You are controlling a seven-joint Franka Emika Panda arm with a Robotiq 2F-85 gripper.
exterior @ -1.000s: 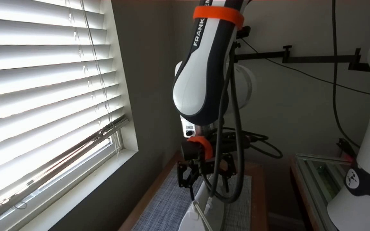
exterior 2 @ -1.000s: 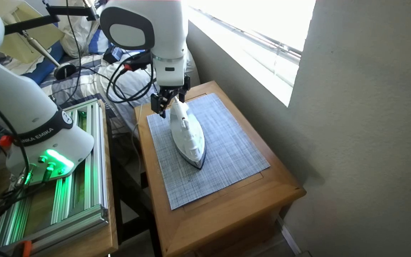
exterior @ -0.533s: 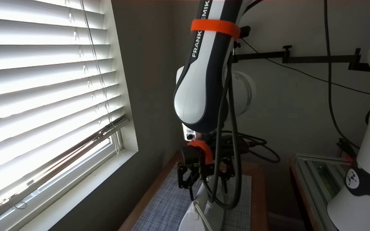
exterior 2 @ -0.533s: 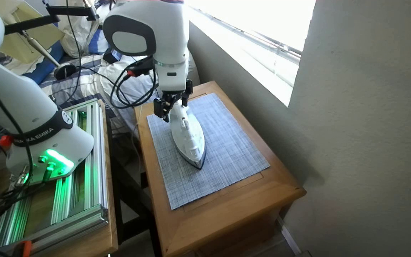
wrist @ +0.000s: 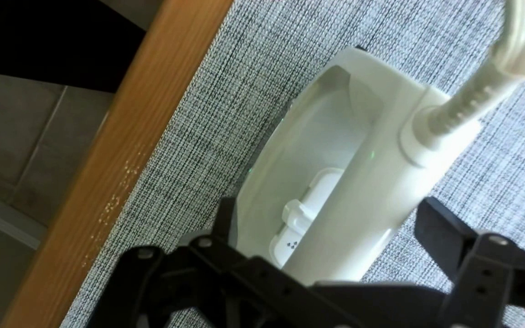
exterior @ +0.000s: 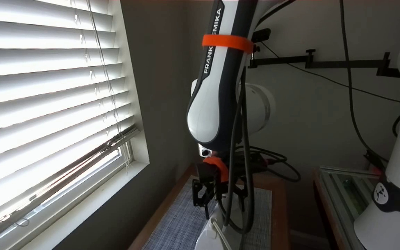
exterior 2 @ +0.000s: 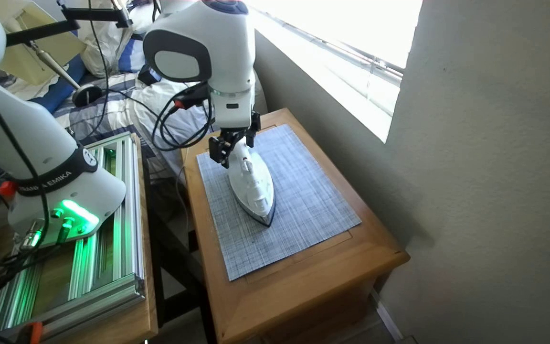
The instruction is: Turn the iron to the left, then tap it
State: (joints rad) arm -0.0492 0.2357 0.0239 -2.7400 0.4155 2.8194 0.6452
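The white iron (exterior 2: 256, 186) lies flat on a grey woven mat (exterior 2: 308, 205), its nose away from the gripper. Its rear and cord also show in an exterior view (exterior: 208, 238). In the wrist view the iron's pale handle (wrist: 358, 205) runs between the fingers, with the cord leaving its rear end. My gripper (wrist: 326, 214) is open, one finger beside the iron's body and the other beside the handle with mat showing between. In both exterior views the gripper (exterior 2: 237, 154) (exterior: 225, 212) straddles the handle's rear part. The handle's front part is hidden behind the gripper in the wrist view.
The mat covers much of a wooden table (exterior 2: 284, 310). The table stands beside a wall and a window with blinds (exterior: 47, 86). The iron's thin cord (exterior 2: 182, 191) hangs over the table edge. The robot base (exterior 2: 72, 200) stands on a neighbouring table.
The gripper has moved lower and a little along the handle towards the iron's nose. The fingers stay open. The iron's rear seems slightly shifted in an exterior view; its nose has not visibly moved.
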